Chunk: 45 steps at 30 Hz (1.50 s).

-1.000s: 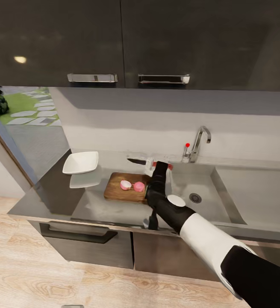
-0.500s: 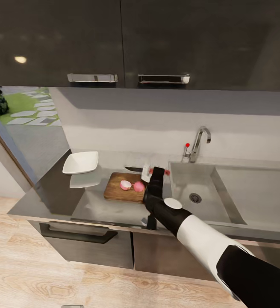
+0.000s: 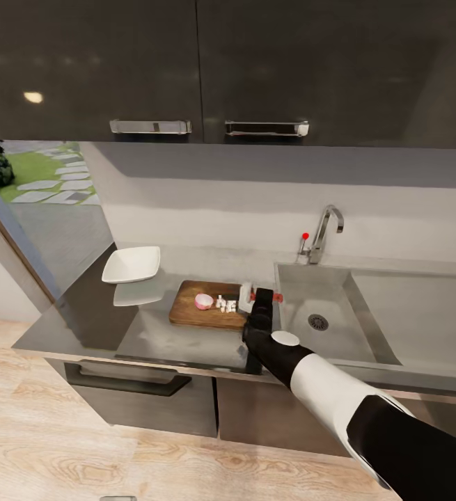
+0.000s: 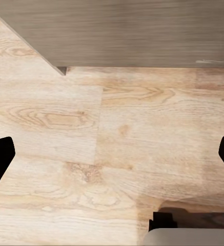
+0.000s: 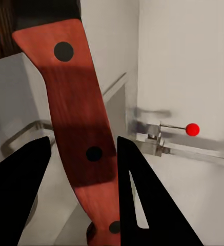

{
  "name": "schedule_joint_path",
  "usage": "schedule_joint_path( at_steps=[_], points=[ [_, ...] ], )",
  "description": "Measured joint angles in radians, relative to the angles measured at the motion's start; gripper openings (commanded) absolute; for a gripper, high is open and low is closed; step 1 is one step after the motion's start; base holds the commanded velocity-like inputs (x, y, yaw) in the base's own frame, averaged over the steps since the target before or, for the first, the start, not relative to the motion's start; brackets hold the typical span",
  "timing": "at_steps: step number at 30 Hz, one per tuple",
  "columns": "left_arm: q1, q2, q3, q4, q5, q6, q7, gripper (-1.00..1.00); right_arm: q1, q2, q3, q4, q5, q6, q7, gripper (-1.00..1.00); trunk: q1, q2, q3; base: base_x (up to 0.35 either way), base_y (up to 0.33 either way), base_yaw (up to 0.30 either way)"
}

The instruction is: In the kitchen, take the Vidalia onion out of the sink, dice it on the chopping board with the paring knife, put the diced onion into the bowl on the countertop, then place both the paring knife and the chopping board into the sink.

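Right tool [image 3: 255, 298] is clamped on the paring knife [image 5: 76, 113] over the right end of the chopping board [image 3: 208, 305]. Half of the Vidalia onion [image 3: 204, 301] and white diced cubes [image 3: 225, 304] lie on the board. Left tool [image 4: 112, 154] stands apart above wooden floor [image 4: 91, 128]. Bowl [image 3: 132, 264] sits on the bench [image 3: 116, 327], far left; sink [image 3: 339, 313] lies right.

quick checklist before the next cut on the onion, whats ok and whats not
1. Paring knife held in the right tool: ok.
2. Intact onion half on the chopping board: ok, ready to cut.
3. Diced pieces all on the board: ok.
4. Bowl apart from the board on the countertop: ok.
5. Blade lined up over the half: cannot tell, hidden by the arm.
6. Left tool clear of the work: ok, open above the floor.
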Motion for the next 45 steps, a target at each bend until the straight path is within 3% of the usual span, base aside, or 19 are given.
schedule_joint_path(
  at_steps=[15, 18, 21, 26, 34, 45],
  points=[
    [0.000, 0.000, 0.000, 0.000, 0.000, 0.000, -0.001, 1.00, 0.000, 0.000, -0.004, -0.023, 0.003, -0.037, -0.021, -1.00, 0.000, 0.000, 0.000, 0.000, 0.000, 0.000],
    [0.000, 0.000, 0.000, 0.000, 0.000, 0.000, -0.001, 1.00, 0.000, 0.000, -0.009, -0.088, 0.005, -0.036, -0.064, -1.00, 0.000, 0.000, 0.000, -0.002, 0.000, 0.000],
    [0.000, 0.000, 0.000, 0.000, 0.000, 0.000, 0.000, 1.00, 0.000, 0.000, -0.038, -0.212, 0.004, -0.030, -0.106, -1.00, 0.000, 0.000, 0.000, -0.099, 0.062, 0.000],
    [0.000, 0.000, 0.000, 0.000, 0.000, 0.000, -0.001, 1.00, 0.000, 0.000, -0.071, -0.265, -0.002, -0.025, -0.116, -1.00, 0.000, 0.000, 0.000, -0.221, 0.162, 0.000],
    [0.000, 0.000, 0.000, 0.000, 0.000, 0.000, -0.001, 1.00, 0.000, 0.000, -0.070, -0.198, -0.009, -0.024, -0.069, -1.00, 0.000, 0.000, 0.000, -0.082, 0.064, 0.000],
    [0.000, 0.000, 0.000, 0.000, 0.000, 0.000, 0.000, 1.00, 0.000, 0.000, -0.070, -0.138, -0.007, -0.025, -0.022, -1.00, 0.000, 0.000, 0.000, 0.123, 0.095, 0.000]
  ],
)
